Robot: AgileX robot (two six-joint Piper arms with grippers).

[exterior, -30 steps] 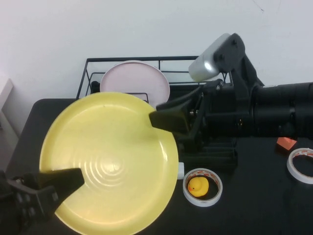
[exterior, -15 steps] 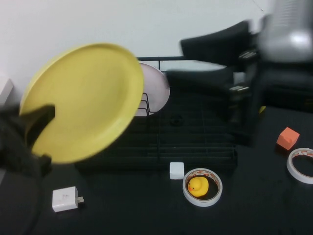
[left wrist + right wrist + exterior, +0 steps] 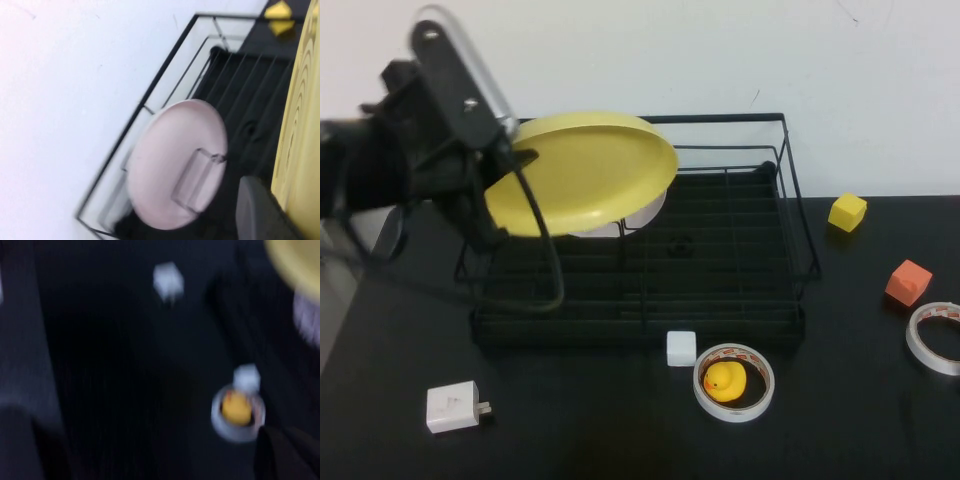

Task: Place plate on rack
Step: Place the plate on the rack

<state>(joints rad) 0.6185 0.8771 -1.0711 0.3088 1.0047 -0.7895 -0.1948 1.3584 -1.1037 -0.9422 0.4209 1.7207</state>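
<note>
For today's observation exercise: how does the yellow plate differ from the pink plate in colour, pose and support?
The yellow plate is bright yellow, tilted above the rack, held by the left gripper. The pink plate is pale, standing upright in the rack, touched by no gripper. Both are round and similar in size. The right gripper is out of the high view.

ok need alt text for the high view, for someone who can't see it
The left gripper holds a yellow plate tilted over the left end of a black wire rack, in front of a pink plate standing inside. The right gripper is out of view. A rubber duck sits in a tape roll nearby.
</note>
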